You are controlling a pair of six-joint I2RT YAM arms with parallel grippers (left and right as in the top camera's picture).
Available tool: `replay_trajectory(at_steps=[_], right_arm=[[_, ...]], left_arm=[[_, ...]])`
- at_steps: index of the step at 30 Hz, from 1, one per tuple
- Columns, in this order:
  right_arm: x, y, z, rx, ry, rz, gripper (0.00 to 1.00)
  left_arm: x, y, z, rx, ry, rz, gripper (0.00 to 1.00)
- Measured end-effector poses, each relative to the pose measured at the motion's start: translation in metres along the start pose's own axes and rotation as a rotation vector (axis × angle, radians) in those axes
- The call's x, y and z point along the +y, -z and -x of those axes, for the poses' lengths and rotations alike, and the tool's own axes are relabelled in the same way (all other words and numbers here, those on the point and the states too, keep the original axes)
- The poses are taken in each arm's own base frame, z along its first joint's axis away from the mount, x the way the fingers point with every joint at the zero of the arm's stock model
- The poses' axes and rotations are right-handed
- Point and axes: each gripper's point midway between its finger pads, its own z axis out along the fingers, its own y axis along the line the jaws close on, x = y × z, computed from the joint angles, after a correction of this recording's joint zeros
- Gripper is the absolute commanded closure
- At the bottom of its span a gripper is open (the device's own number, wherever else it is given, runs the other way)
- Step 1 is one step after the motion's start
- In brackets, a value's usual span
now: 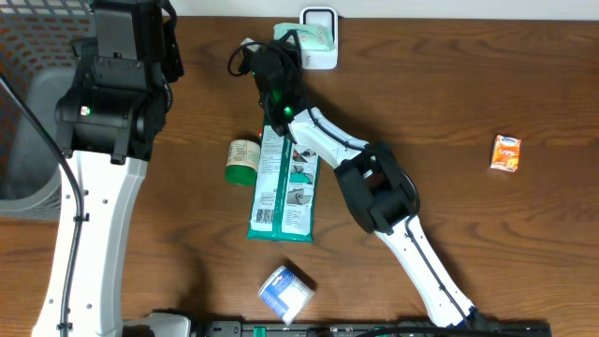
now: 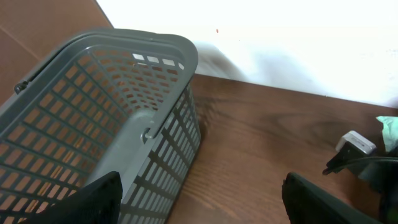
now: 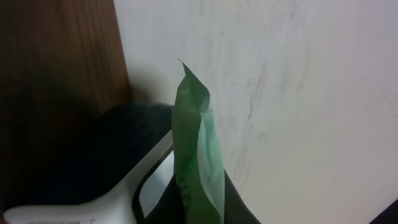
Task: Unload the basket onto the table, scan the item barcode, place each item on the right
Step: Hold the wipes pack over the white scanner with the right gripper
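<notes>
My right gripper [image 1: 288, 47] is at the back middle of the table, shut on a thin green packet [image 1: 307, 36]. The packet is held just over the white barcode scanner [image 1: 323, 45]. In the right wrist view the green packet [image 3: 196, 137] stands upright between my dark fingers [image 3: 239, 205], right above the scanner's dark window [image 3: 152, 186]. Whether a barcode faces the window cannot be seen. My left gripper [image 2: 202, 199] hangs open and empty at the far left, beside the grey basket [image 2: 106, 112].
The grey mesh basket [image 1: 28, 140] stands at the table's left edge. A long green wipes pack [image 1: 285, 187] and a small jar [image 1: 243, 161] lie mid-table. A blue-white pack [image 1: 285, 292] lies near the front, an orange box [image 1: 505, 153] at the right.
</notes>
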Motion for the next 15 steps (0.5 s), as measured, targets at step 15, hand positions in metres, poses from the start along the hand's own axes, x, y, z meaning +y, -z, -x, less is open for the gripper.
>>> replay_trajectory(at_steps=[15], right_arm=[[-0.049,-0.035,-0.039,-0.002,-0.070,-0.160,0.99]], left_arm=[[0.000,0.000,0.000,0.000,0.000,0.000,0.17]])
